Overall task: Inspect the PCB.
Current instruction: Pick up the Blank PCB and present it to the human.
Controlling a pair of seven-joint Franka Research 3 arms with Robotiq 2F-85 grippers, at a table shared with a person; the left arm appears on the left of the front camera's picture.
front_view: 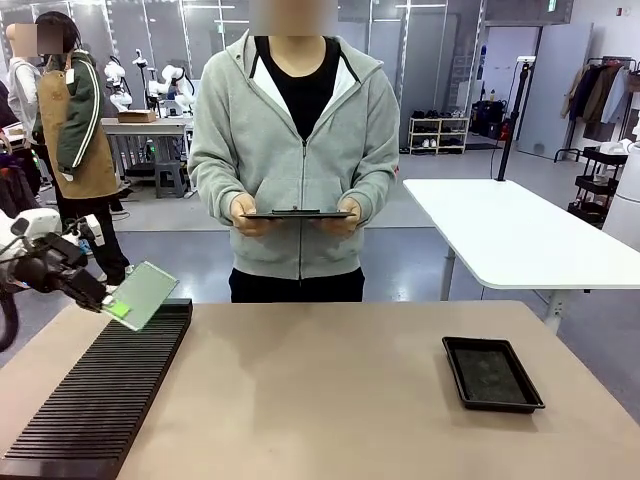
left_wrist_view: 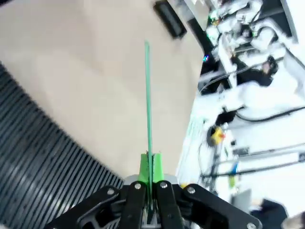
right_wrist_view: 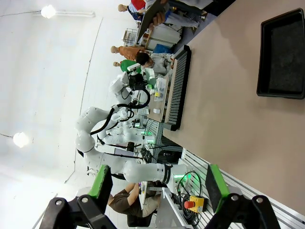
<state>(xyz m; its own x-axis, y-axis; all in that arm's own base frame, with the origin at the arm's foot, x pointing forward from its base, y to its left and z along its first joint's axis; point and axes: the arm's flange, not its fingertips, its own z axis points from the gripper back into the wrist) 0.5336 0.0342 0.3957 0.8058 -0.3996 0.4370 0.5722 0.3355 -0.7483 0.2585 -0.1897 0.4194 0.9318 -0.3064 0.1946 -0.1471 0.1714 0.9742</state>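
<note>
Left tool (left_wrist_view: 150, 166) pinching PCB (front_view: 146, 291), thin green edge

PCB (front_view: 143, 293) face smooth, slight sheen; table (front_view: 320, 400) matt tan; tray (front_view: 492, 375) black plastic; rack (front_view: 100, 400) ribbed black.

pcb (front_view: 146, 291) 1 | black tray (front_view: 492, 374) 1 | slotted rack (front_view: 100, 400) 1 | tablet (front_view: 297, 214) 1 | tan table (front_view: 320, 400) 1

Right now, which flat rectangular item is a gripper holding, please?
The thin green circuit board, in the left gripper; the person holds the dark tablet, and the black tray lies on the table.
</note>
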